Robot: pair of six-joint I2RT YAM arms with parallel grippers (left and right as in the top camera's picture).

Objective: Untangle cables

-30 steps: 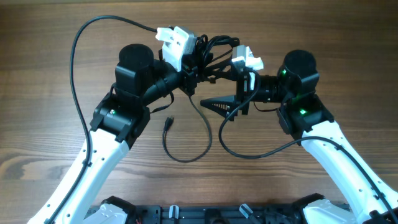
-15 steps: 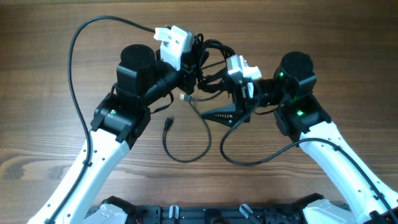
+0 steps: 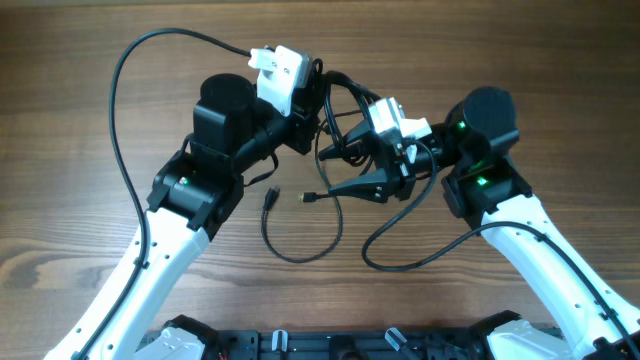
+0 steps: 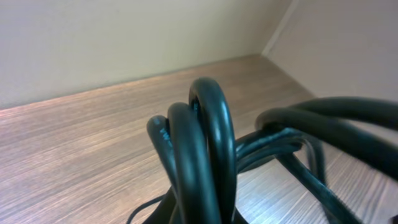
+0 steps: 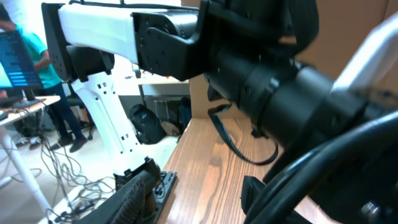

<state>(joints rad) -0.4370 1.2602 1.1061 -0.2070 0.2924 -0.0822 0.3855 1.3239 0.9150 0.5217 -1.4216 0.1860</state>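
Observation:
A knot of thin black cables (image 3: 340, 112) hangs between the two wrists above the wooden table (image 3: 560, 60). My left gripper (image 3: 312, 115) is shut on this bundle. The left wrist view is filled by its looped strands (image 4: 205, 149), with the fingers hidden under them. A loose loop of cable (image 3: 300, 240) lies on the table below, one black plug at its near end, the other end running up to the knot. My right gripper (image 3: 345, 168) sits at the bundle's lower right, jaws apart. In the right wrist view this gripper (image 5: 199, 183) shows bare wood between its fingers, and a strand (image 5: 323, 168) crosses its right finger.
The left arm's own thick black cable (image 3: 115, 130) arcs over the table's left side. The right arm's wiring (image 3: 420, 250) sags onto the table in front. Both arm bases stand at the near edge (image 3: 320, 345).
My right gripper has swung toward the near edge, and its jaws have narrowed. A silver-tipped plug has dropped from the knot toward the table. The left gripper has held still.

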